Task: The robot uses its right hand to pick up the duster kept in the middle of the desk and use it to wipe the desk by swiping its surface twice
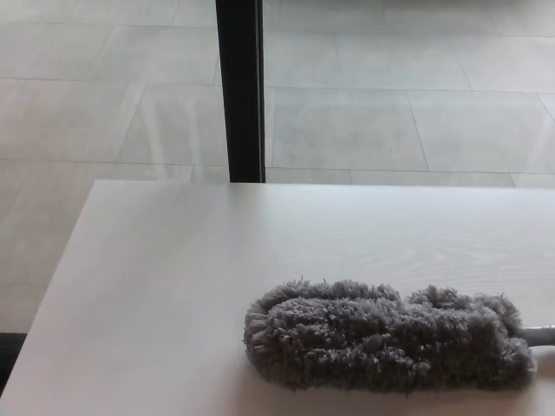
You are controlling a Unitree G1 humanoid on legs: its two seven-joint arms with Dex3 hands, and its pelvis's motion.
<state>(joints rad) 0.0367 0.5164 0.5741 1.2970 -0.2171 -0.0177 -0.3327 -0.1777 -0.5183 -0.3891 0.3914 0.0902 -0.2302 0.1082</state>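
A fluffy grey duster lies flat on the pale wooden desk, toward its near right part. Its head runs left to right. A short piece of its grey handle leaves the picture at the right edge. Neither of my hands shows in the head view.
The desk's far edge runs across the picture at mid height, and its left edge slants down to the bottom left corner. Beyond it stands a black vertical post over a pale tiled floor.
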